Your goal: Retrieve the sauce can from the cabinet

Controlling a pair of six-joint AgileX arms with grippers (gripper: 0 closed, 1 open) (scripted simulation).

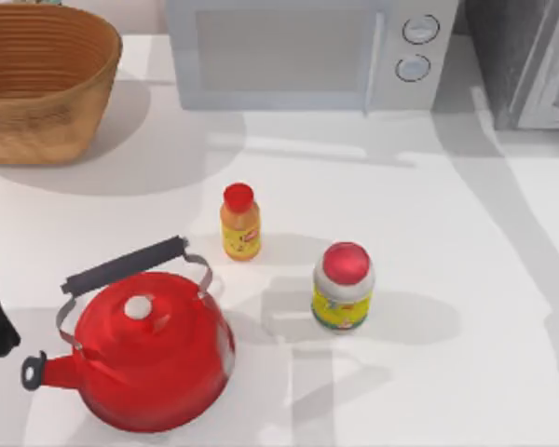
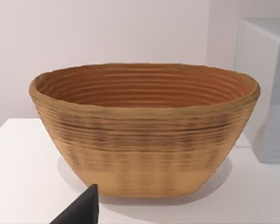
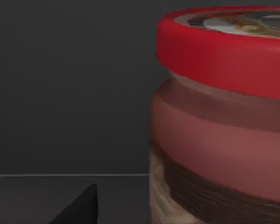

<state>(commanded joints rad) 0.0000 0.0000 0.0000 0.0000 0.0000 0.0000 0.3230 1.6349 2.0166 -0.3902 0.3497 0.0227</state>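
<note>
Dark cabinet walls surround our right pincer; the sauce can sits just beside it, grip state unclear

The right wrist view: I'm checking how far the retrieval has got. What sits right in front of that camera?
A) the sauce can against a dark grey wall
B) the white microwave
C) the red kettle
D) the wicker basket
A: the right wrist view shows the sauce can, red-rimmed with a pale printed top, close up against the dark grey inside of the cabinet.
</note>
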